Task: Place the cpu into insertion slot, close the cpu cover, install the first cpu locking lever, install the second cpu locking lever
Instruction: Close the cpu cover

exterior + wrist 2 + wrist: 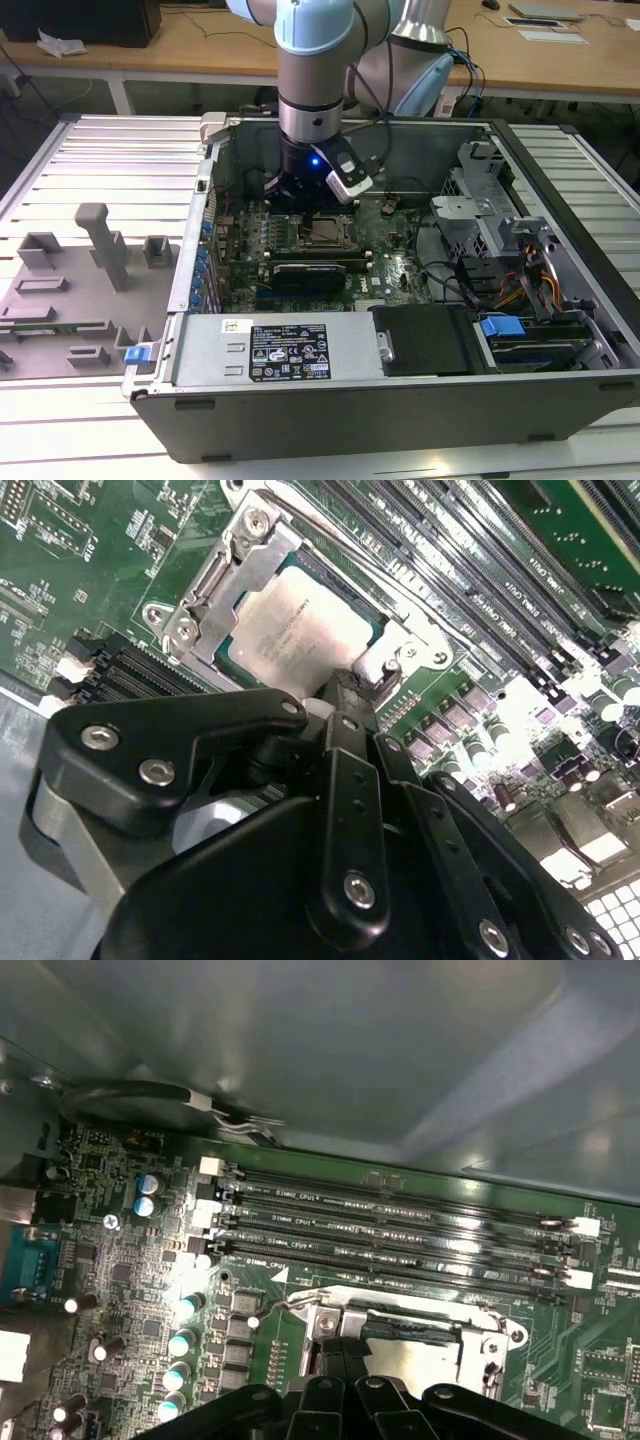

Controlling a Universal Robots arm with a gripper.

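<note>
Cpu sits in insertion slot on green board, cpu cover down over it. Claw fingers pinched together, nothing visibly held, tip at cover's edge tab. Memory slots just beside.

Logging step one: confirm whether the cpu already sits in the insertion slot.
Yes, in the second wrist view the cpu lies flat inside the insertion slot, framed by the metal cpu cover.
</note>
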